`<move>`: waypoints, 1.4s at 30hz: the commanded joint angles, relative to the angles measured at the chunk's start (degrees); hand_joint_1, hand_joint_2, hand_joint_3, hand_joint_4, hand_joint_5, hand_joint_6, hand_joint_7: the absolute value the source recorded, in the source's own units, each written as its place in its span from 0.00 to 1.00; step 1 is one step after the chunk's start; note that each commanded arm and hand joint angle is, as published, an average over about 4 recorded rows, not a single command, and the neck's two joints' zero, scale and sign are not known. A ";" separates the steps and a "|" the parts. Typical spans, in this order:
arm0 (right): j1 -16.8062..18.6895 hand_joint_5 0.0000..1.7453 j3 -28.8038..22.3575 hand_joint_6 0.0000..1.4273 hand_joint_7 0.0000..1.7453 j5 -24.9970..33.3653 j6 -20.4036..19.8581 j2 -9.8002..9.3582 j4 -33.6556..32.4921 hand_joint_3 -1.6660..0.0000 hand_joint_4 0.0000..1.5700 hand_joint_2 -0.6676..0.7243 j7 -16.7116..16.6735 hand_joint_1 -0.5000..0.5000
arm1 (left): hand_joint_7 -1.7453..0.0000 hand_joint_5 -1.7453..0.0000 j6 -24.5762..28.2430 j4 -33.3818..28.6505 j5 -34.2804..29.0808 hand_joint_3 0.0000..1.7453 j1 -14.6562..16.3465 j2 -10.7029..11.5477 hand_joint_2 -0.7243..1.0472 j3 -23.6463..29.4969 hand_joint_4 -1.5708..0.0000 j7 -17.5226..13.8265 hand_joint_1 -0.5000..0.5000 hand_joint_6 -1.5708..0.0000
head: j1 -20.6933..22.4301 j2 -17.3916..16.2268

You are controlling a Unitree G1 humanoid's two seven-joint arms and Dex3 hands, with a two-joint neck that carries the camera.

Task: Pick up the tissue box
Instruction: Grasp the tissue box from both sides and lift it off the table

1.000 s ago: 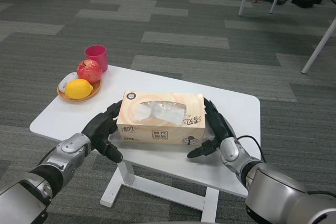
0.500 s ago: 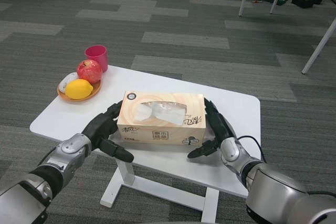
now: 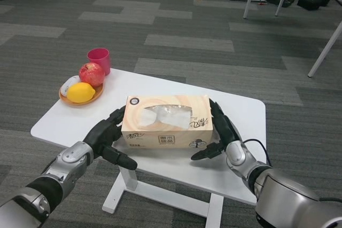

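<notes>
Between left hand [image 3: 107, 134] and right hand [image 3: 222, 132], tissue box [image 3: 166, 123] sits pressed.

- Illumination: bright, even and diffuse, apparently from overhead; no single source visible.
- Shadows: soft and faint; a pale shadow lies on the white rectangular table [image 3: 69, 124] below the tan cardboard tissue box [image 3: 166, 122].
- Glare: a mild sheen on the table top, no blown-out areas.
- Sharpness: foreground crisp; printing on the box legible.
- Far grey carpeted floor [image 3: 176, 20] slightly softer.
</notes>
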 commanded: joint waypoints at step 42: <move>3.19 0.11 -1.56 0.42 0.24 -0.89 -1.90 -1.50 -16.88 0.76 0.31 0.14 1.27 0.04 | 0.92 0.53 3.46 -19.16 3.26 0.00 5.66 0.73 0.40 9.06 1.00 -1.21 1.00 1.00 | 1.23 1.05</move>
